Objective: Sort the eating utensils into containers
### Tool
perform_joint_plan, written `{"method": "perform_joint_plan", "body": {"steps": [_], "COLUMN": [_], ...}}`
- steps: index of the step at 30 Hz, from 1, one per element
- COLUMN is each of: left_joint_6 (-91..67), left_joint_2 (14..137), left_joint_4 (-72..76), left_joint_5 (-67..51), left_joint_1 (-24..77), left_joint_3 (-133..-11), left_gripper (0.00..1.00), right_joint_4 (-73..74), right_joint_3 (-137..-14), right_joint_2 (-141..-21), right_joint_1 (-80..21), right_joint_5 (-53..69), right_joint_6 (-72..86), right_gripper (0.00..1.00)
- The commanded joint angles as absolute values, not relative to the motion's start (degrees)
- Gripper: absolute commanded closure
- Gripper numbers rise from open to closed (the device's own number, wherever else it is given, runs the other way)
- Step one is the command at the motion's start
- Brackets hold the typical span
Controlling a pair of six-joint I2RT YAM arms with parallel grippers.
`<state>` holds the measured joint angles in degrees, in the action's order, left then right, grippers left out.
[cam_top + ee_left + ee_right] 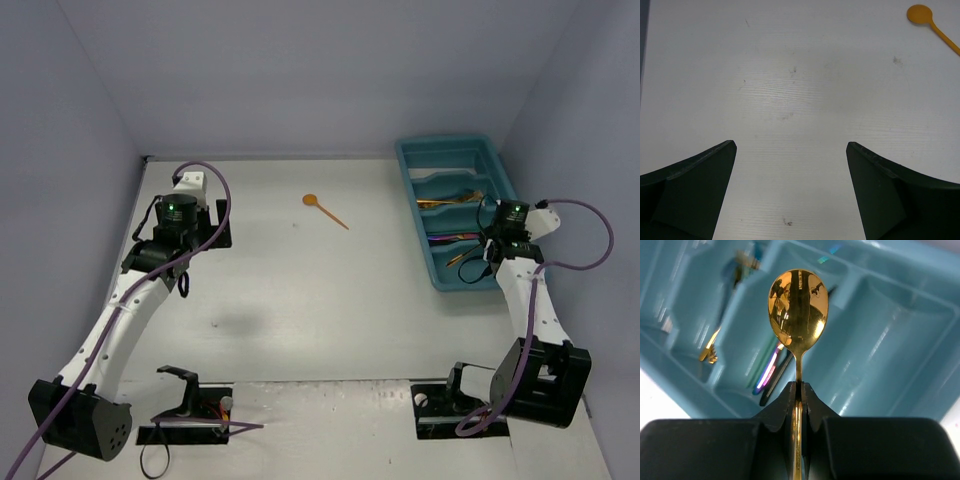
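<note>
Gripper on the left [790,146]: hanging wide apart over the table [790,75]. Orange spoon [920,14]: lying alone on the table. Gripper on the right [800,388]: pinching a gold spoon [798,307] tight, holding it over the blue tray [900,340].

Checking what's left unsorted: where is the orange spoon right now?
The orange spoon lies loose on the table, far-centre in the top view, between the left gripper and the blue tray, touching neither.
</note>
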<state>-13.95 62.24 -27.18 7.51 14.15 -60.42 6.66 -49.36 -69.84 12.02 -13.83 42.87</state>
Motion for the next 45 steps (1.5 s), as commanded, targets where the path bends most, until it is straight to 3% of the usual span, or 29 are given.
{"method": "perform_joint_plan", "body": {"steps": [1, 9, 12, 25, 32, 38, 45], "left_joint_6": [-13.80, -13.89, -13.89, -13.89, -13.80, -13.62, -13.62], "left_joint_2": [61.35, 60.87, 60.91, 61.00, 61.57, 61.61, 62.09], "left_joint_4": [-25.05, -25.14, -25.14, -25.14, -25.05, -25.05, -25.05], "left_joint_5": [7.21, 7.17, 7.03, 7.02, 6.92, 7.40, 7.21], "left_joint_1": [13.80, 13.89, 13.89, 13.89, 13.89, 13.71, 13.80], "left_joint_3": [-62.75, -62.75, -62.75, -62.75, -62.84, -62.65, -62.58], "left_gripper": [0.09, 0.09, 0.09, 0.09, 0.09, 0.09, 0.09], "right_joint_4": [4.13, 3.64, 3.52, 0.71, -4.20, -5.48, -5.71], "right_joint_3": [-47.29, -45.22, -44.48, -44.58, -56.68, -65.23, -73.73], "right_joint_2": [-69.34, -71.91, -72.16, -70.77, -74.53, -83.56, -97.54], "right_joint_1": [14.32, 15.47, 15.47, 14.00, -2.68, -17.80, -24.16], "right_joint_5": [-17.31, -18.07, -18.02, -10.84, -7.11, -3.97, 6.75], "right_joint_6": [49.56, 53.09, 53.35, 49.66, 25.30, 9.57, -1.26], "right_gripper": [1.00, 1.00, 0.91, 0.81, 0.61, 0.59, 0.55]}}
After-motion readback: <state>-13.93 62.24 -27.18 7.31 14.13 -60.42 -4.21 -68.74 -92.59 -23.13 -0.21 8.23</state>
